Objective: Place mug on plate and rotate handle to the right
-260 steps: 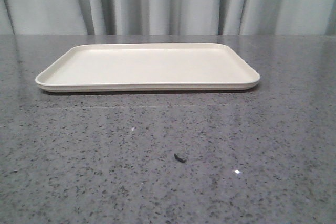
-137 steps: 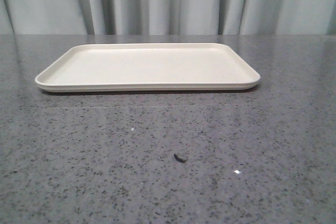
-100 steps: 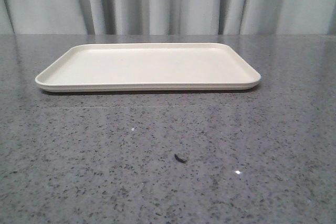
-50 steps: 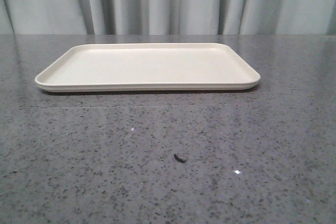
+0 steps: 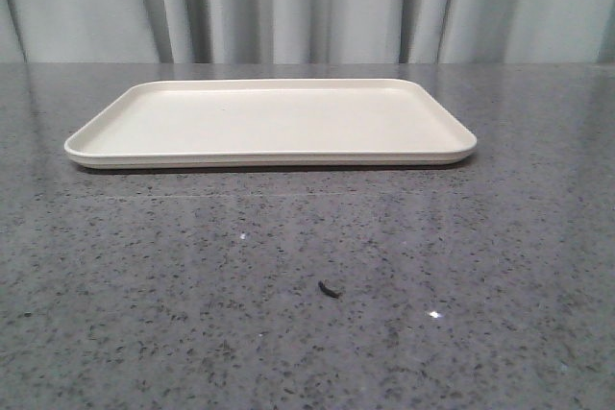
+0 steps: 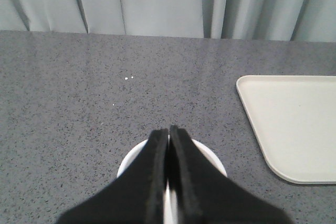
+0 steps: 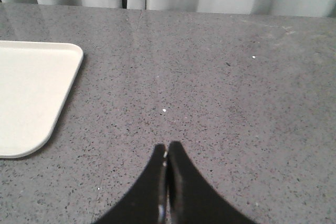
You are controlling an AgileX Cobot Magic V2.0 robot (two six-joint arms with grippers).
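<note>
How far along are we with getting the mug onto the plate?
Nothing looks done yet. The plate sits bare on the table. In the left wrist view the left gripper, jaws together, is above the mug, whose white rim shows beneath it; no grasp is visible. The right gripper is shut over bare table. Grasping, placing and handle rotation remain.

Even, soft lighting is noted; pinpoint glare is seen on the glossy bench [image 5: 434,314], and all views are rendered sharp.
</note>
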